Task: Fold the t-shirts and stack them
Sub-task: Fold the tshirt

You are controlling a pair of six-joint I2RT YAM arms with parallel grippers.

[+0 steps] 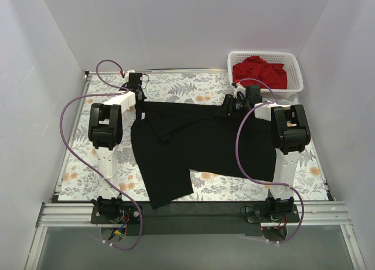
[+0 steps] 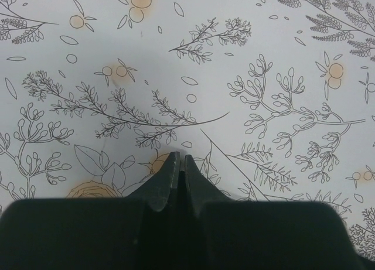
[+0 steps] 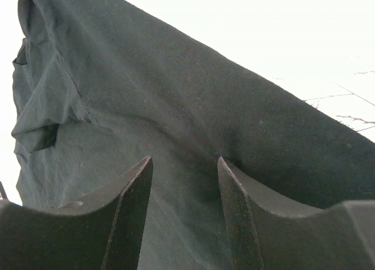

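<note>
Lying spread across the floral worktop (image 1: 176,85), the black t-shirt (image 1: 199,144) fills the middle of the top view; its far edge runs roughly straight between the two wrists, while its near left portion reaches down to the worktop's near edge; a small fold creases the cloth near its left side.

The left arm (image 1: 105,126) reaches to the shirt's far left corner; in its wrist view the jaws are pressed together tip to tip, with only patterned worktop showing ahead of them; whether any black cloth is pinched between them I cannot tell, since fingers (image 2: 170,176) and fabric are both dark.

The right arm (image 1: 290,129) reaches to the shirt's far right corner; its jaws stand apart, not clamped on anything, and black cloth shows through the gap and fills most of that wrist view. The cloth rises in a slanting ridge with a rumpled pocket at the left, and pale worktop shows beyond it at the upper right.

The red t-shirt (image 1: 261,71) sits bunched in the white lattice basket (image 1: 293,56) at the far right corner of the worktop, just beyond the right wrist and apart from the black one.
</note>
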